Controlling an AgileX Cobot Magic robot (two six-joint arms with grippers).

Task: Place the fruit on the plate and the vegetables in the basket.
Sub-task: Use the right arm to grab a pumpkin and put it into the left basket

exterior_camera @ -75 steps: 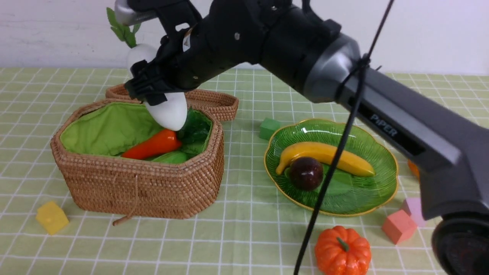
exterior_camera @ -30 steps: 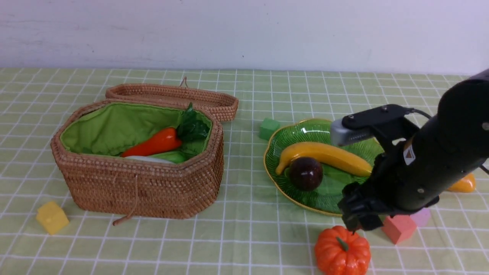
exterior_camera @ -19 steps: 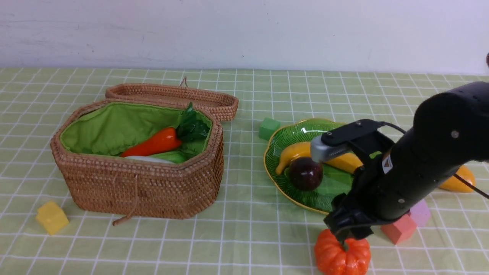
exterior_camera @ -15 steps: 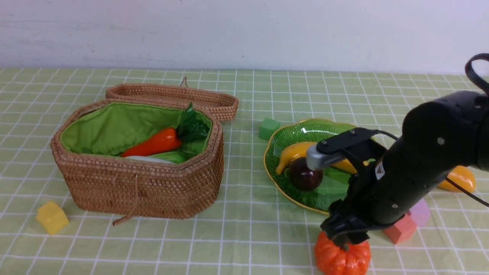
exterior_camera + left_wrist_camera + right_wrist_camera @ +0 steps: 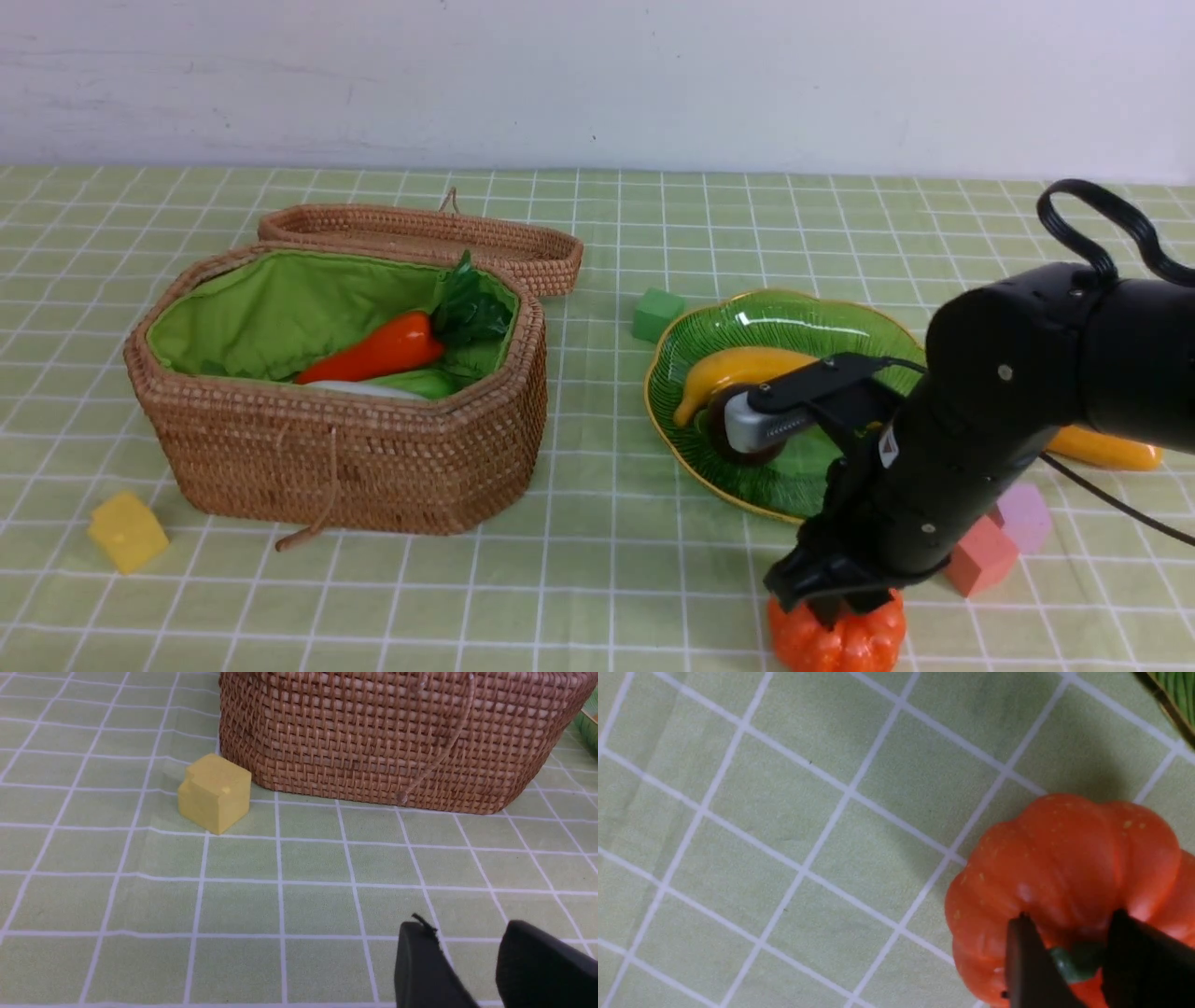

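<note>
Pumpkin first: the small ribbed orange pumpkin (image 5: 837,637) sits on the table (image 5: 597,579) at its near edge, in front of the wide green ribbed glass plate (image 5: 747,485). The right gripper (image 5: 1069,961) is down on top of it, its black jaws set either side of the green stem (image 5: 1073,957), which shows in the narrow gap between them; whether they are pinching it yet cannot be told. On the plate lie the glossy yellow banana (image 5: 738,366) and the dark-purple mangosteen (image 5: 726,446), partly hidden by the arm. The orange-yellow mango (image 5: 1102,450) lies on the table to the right of the plate. The brown woven rattan basket (image 5: 355,457) holds the red-orange carrot (image 5: 373,352). The left gripper (image 5: 467,961) hovers low over the table with its jaws slightly apart, holding nothing, near a yellow block (image 5: 215,792).
</note>
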